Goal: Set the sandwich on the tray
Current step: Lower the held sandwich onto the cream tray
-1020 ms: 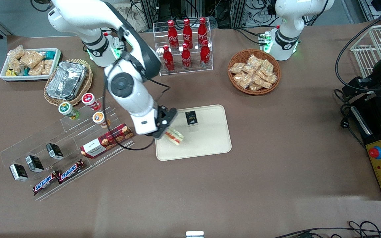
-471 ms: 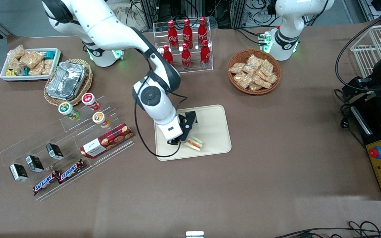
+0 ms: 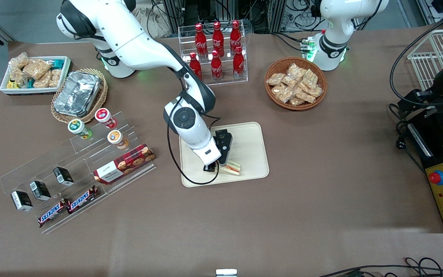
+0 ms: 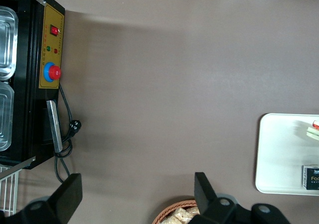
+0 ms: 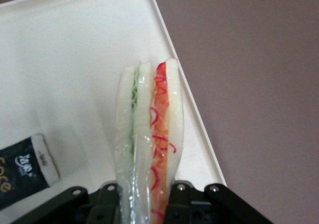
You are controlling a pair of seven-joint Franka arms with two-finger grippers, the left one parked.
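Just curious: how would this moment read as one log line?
gripper: shut on sandwich | position: over tray | release: not yet

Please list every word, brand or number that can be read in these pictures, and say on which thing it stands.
"Coca-Cola": red bottles in the clear rack.
"SNICKERS": two bars near the front camera.
"Face", partly readable: dark packet on the tray.
Too small: cup lids, cookie box, black boxes.
No text: sandwich held in the gripper.
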